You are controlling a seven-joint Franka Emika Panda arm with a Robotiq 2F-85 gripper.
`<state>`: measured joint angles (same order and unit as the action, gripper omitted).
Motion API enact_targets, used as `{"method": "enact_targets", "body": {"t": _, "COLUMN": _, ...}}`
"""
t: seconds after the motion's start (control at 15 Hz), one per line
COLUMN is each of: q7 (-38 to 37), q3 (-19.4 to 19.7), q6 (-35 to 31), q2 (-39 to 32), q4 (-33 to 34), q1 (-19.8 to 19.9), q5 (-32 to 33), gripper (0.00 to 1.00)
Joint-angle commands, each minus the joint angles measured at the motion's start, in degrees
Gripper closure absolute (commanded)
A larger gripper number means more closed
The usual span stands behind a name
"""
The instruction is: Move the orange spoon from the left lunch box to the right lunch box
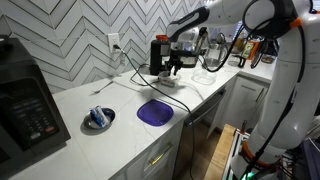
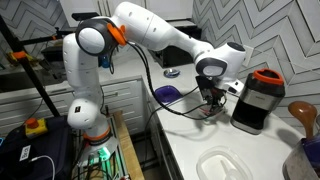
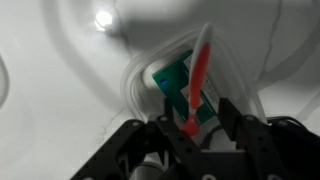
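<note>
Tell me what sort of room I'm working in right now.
Most likely a home kitchen. A white countertop runs over cabinet drawers, a herringbone tile backsplash with a wall outlet sits behind it, and a black countertop appliance stands at one end.

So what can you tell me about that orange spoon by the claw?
The orange spoon shows clearly only in the wrist view: a slim, plastic-looking orange-red piece, blurred, tilted slightly from upright in the picture. Its lower end lies between the fingers of the gripper; they are not pinching it. Behind it is a clear lunch box with something green inside.
</note>
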<state>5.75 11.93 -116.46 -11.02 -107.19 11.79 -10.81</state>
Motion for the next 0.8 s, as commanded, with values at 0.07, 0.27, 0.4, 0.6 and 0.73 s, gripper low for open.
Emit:
{"method": "enact_targets", "body": {"t": 0.07, "q7": 1.19, "q3": -1.72, "q6": 5.61, "q2": -3.32, "q4": 3.76, "q1": 0.62, "q5": -0.65, "gripper": 0.53}}
{"method": "enact_targets", "body": {"t": 0.27, "q7": 1.15, "q3": -2.3, "q6": 7.86, "q2": -4.69, "q4": 4.48, "q1": 0.59, "q5": 0.04, "gripper": 0.57}}
{"method": "enact_targets", "body": {"t": 0.4, "q7": 0.94, "q3": -2.48, "q6": 9.09, "q2": -5.55, "q4": 4.8, "q1": 0.56, "q5": 0.51, "gripper": 0.6}}
{"method": "enact_targets", "body": {"t": 0.6, "q7": 0.77, "q3": -2.58, "q6": 10.44, "q2": -6.72, "q4": 5.33, "q1": 0.56, "q5": 0.89, "gripper": 0.68}}
{"method": "enact_targets", "body": {"t": 0.73, "q7": 0.68, "q3": -2.57, "q6": 11.71, "q2": -7.43, "q4": 5.71, "q1": 0.6, "q5": 1.13, "gripper": 0.77}}
